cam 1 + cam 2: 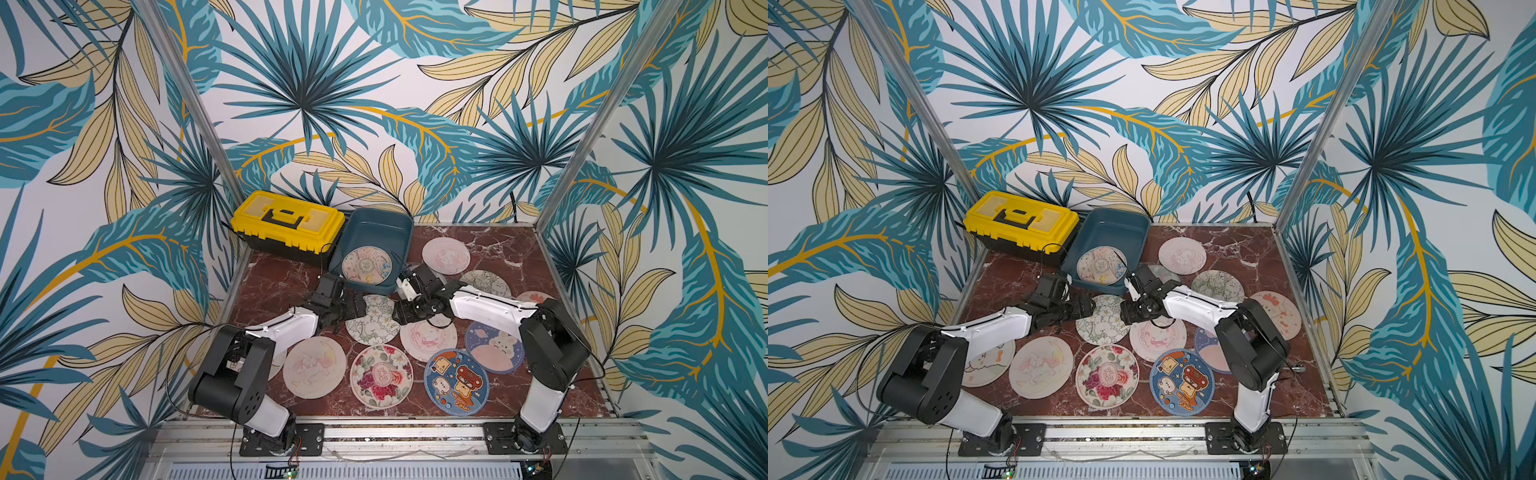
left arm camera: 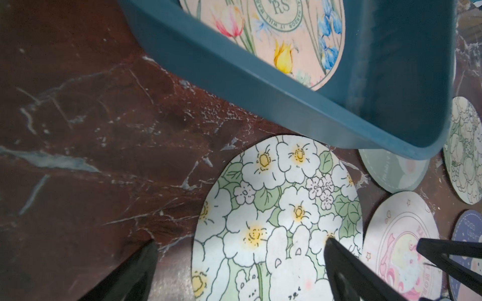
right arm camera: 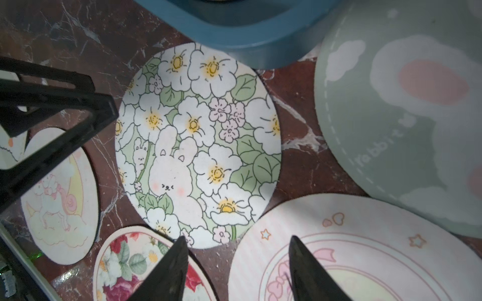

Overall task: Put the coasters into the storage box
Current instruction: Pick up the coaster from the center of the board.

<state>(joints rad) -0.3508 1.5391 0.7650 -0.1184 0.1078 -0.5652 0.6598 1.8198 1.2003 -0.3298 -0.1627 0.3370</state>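
Lying flat and print-up on the worktop [image 1: 266,291], the bunny-and-blossom coaster [image 3: 198,146] sits between the two hands, with the storage box [image 2: 260,86] just beyond it from both. I judge it light, thin and somewhat bendable, with a matte, fabric-like face that should not slip once pinched. The trouble is that it hugs the worktop, so there is no raised edge to catch. The best hold looks to be at the rim on the side facing bare worktop. One finger would go over the print there, and the other would work under the lip.

Being round, it has no long axis. Only the print gives a direction: the bunny's ears point roughly toward the box.

The left hand [image 2: 238,242] is spread wide and empty. One finger is over the coaster's print, the other over bare worktop beside its rim. The right hand [image 3: 238,238] is partly spread and also empty, with the coaster just ahead of its fingertips. A rose coaster [image 3: 135,265] and a pink bow coaster [image 3: 352,250] lie beneath its fingers, close against the target's near rim.

Inside the box one tulip coaster [image 2: 287,34] already lies flat. The other coasters remain spread over the worktop.
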